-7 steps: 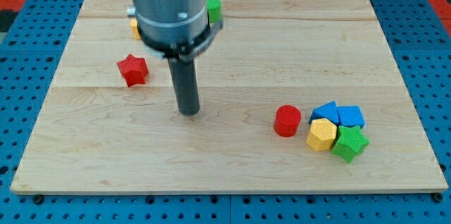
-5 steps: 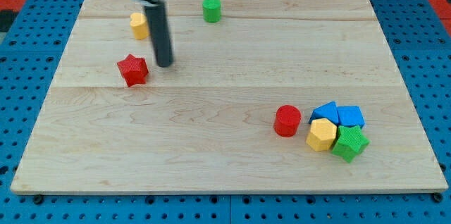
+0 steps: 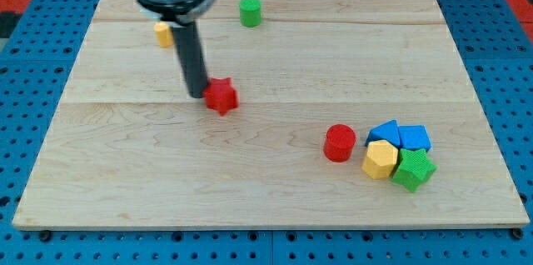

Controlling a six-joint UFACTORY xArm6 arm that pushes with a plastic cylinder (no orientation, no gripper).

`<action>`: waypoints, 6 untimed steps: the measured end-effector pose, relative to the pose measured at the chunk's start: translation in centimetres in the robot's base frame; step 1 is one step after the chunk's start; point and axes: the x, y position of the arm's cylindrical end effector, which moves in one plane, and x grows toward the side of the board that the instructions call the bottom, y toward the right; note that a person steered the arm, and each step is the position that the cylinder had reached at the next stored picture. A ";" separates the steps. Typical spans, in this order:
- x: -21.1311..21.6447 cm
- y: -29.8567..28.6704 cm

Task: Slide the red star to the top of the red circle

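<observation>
The red star (image 3: 221, 96) lies left of the board's middle. My tip (image 3: 198, 94) is right against its left side, touching it. The red circle (image 3: 339, 142) stands at the lower right, well to the right of and below the star. The dark rod rises from the tip toward the view's top left and partly hides a yellow block (image 3: 164, 32).
Just right of the red circle sits a tight cluster: a blue block (image 3: 384, 131), a second blue block (image 3: 415, 137), a yellow hexagon (image 3: 381, 159) and a green star (image 3: 413, 169). A green cylinder (image 3: 250, 11) stands near the top edge of the wooden board (image 3: 275, 198).
The red star has slid to the right and slightly down, from the left side toward the board's middle. My tip swung up and left, then moved right, behind the star.
</observation>
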 end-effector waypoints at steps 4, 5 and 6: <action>4.0 17.1; 4.8 16.2; 1.0 13.6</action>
